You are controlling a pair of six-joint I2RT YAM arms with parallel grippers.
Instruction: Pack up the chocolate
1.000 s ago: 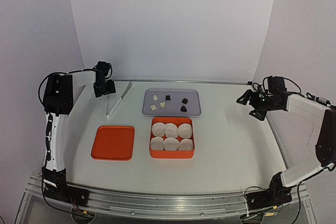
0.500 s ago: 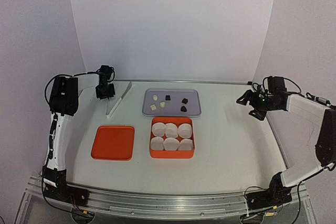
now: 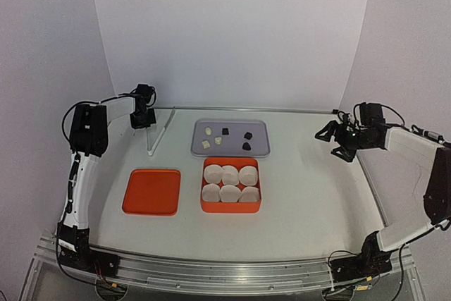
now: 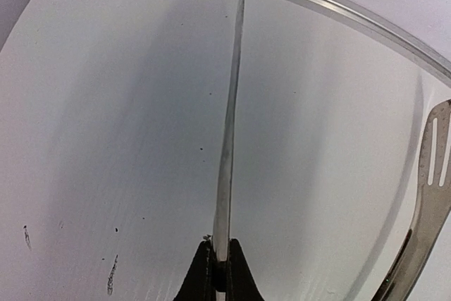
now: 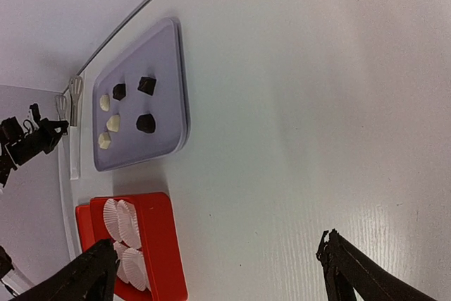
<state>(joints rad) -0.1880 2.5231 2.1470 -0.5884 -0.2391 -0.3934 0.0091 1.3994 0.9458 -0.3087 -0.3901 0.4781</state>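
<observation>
Open table (image 3: 310, 174) lies right of the tray (image 3: 232, 151) and box (image 3: 231, 209). 6 cups (image 3: 230, 173) fill the box. Lid (image 3: 151, 192) and tongs (image 3: 162, 130) block the left.

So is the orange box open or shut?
Open. Its lid lies flat beside the orange box, and six white paper cups show inside.

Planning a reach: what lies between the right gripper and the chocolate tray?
Only bare table separates right gripper from grey tray, per the top view.

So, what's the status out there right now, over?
Left jaws shut on the tongs. Right jaws open, empty. Six chocolates on the grey tray, none packed. Nothing blocking tray or orange box.
</observation>
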